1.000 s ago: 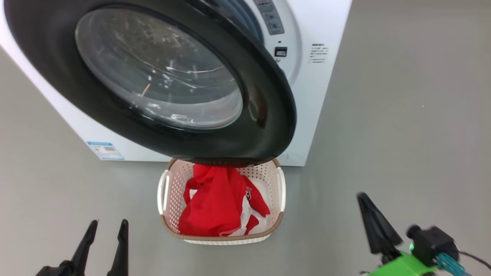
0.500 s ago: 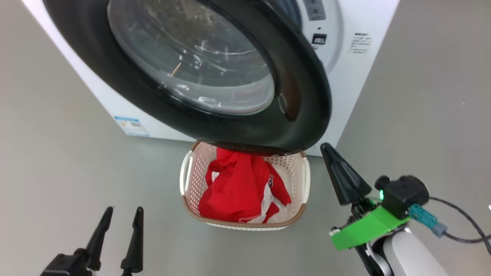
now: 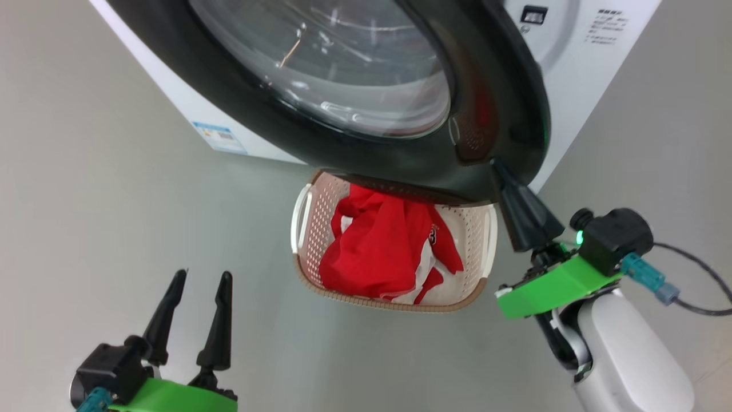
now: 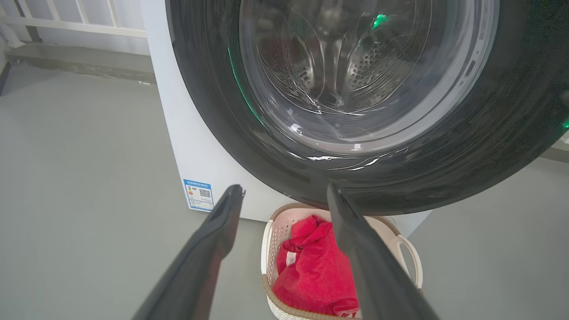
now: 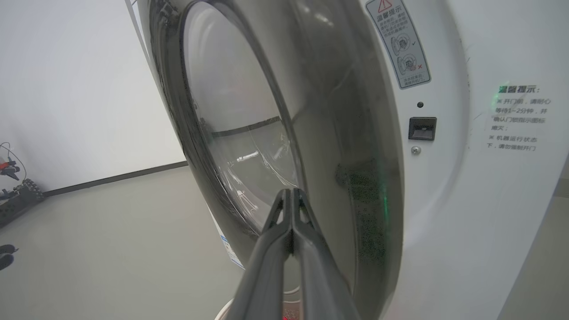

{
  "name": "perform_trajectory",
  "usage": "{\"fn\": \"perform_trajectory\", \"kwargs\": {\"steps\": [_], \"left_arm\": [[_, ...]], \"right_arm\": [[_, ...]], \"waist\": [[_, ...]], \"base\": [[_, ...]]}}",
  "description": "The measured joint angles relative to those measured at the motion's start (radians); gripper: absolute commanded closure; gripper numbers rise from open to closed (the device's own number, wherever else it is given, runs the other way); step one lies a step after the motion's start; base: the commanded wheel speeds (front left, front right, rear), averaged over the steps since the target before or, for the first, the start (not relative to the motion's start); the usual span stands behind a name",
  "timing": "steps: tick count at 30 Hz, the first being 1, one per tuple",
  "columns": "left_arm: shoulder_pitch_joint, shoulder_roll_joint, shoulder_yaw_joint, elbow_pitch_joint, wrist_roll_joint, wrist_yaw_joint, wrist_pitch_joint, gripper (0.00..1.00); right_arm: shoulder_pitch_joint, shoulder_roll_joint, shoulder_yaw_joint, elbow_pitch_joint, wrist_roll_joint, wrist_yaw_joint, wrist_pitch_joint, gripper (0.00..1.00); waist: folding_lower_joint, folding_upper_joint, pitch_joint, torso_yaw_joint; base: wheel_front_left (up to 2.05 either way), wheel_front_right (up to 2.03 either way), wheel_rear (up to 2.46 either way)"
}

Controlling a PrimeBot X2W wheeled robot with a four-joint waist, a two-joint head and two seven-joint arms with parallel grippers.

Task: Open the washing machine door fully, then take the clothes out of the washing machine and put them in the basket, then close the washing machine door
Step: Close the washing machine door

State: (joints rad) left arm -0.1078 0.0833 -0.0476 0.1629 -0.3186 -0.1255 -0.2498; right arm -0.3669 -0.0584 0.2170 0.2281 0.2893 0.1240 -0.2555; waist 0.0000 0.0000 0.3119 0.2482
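A: Change over the last second?

B: Mainly the right hand point(image 3: 496, 166). It was low and well apart from the washing machine door point(image 3: 354, 68). Now its tip sits at the lower right edge of the black rim. Its fingers are clenched together, grasping nothing. The head camera also swung, so the machine's shift across the head view is no move of the machine.

A: Contact with the rim?

B: Cannot tell. Tip and rim overlap in both the head view and the right wrist view, which does not settle it.

A: And the left hand point(image 3: 204, 274)?

B: As before. It is well above the floor point(image 3: 114, 200), fingers spread, empty, aimed toward the door glass.

A: Clothes?

B: The clothes point(image 3: 383, 246), red with white, lie in the basket point(image 3: 389, 302). It stands on the floor just before the washing machine point(image 3: 577, 74), partly beneath the door's lower rim. Through the glass in the left wrist view the drum point(image 4: 355, 66) shows bare steel, with no fabric I can make out.

A: Reading?

B: Judgement only: unloading looks done and closing is the step in hand. The door stands ajar, with the latch socket point(image 5: 422, 129) uncovered. A closed hand at the free edge suits a push. The risk is the tip sliding off the glossy curved rim.
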Motion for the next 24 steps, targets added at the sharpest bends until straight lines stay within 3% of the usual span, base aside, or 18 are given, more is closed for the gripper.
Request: {"fn": "perform_trajectory", "kwargs": {"steps": [24], "left_arm": [[-0.157, -0.033, -0.059, -0.027, -0.027, 0.0, -0.003, 0.0]], "right_arm": [[-0.238, -0.015, -0.151, 0.0, -0.054, 0.005, 0.0, 1.0]], "waist": [[0.0, 0.0, 0.178, 0.069]], "base": [[0.0, 0.0, 0.0]]}}
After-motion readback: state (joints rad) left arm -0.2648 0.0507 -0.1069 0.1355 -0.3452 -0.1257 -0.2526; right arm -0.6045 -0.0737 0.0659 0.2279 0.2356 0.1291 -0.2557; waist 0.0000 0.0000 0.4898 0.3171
